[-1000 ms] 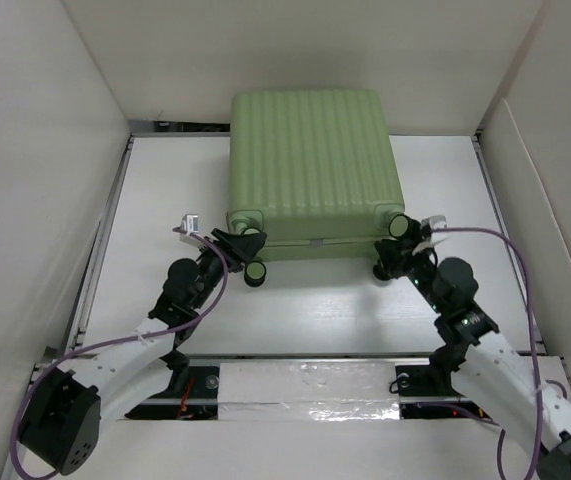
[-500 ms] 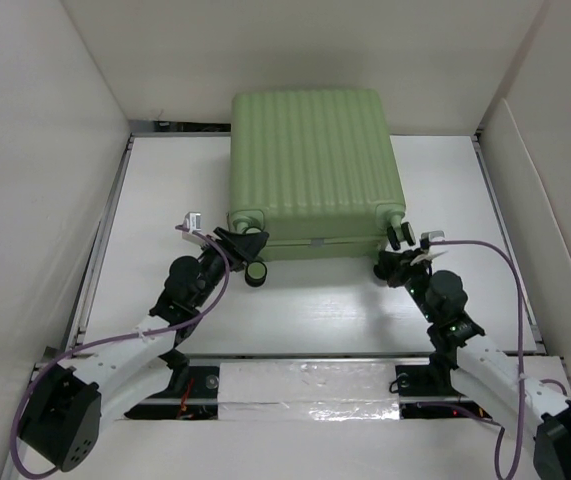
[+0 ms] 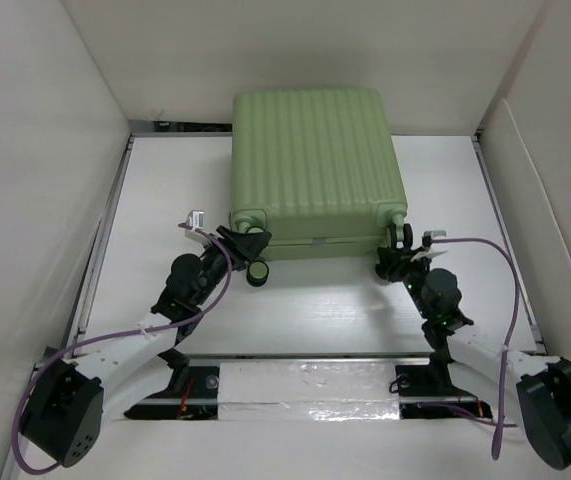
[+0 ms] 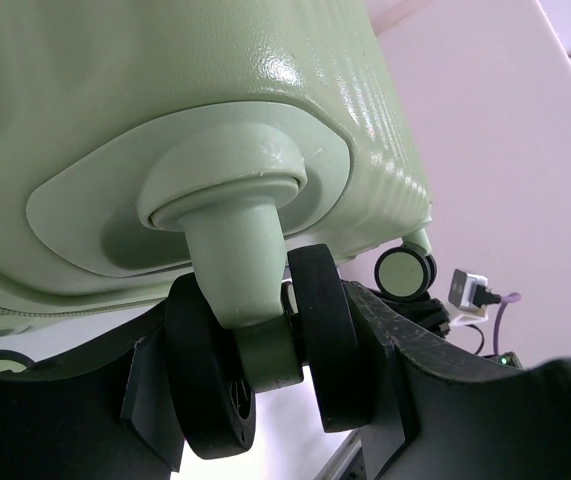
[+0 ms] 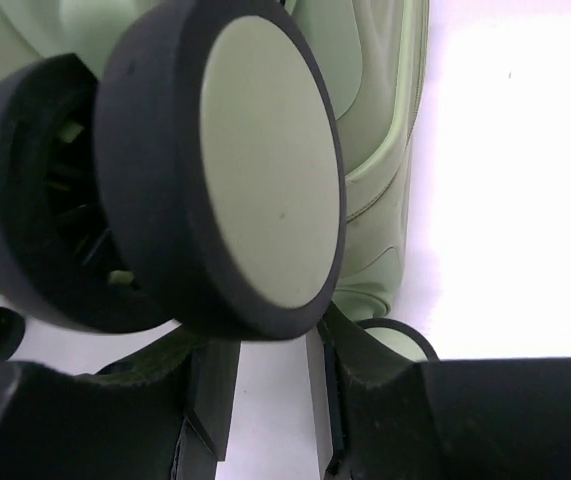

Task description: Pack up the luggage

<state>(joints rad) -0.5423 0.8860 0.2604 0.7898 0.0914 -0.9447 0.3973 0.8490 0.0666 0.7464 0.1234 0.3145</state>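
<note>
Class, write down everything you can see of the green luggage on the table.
The luggage is a light green hard-shell case with a ribbed, slightly glossy shell, closed and lying flat on the white table, wheeled end toward the arms. Its near corners carry black twin wheels with pale green hubs on green stems. The left gripper clamps one near-left wheel pair between its fingers; the right gripper sits beside a near-right wheel, jaws slightly apart, holding nothing.
</note>
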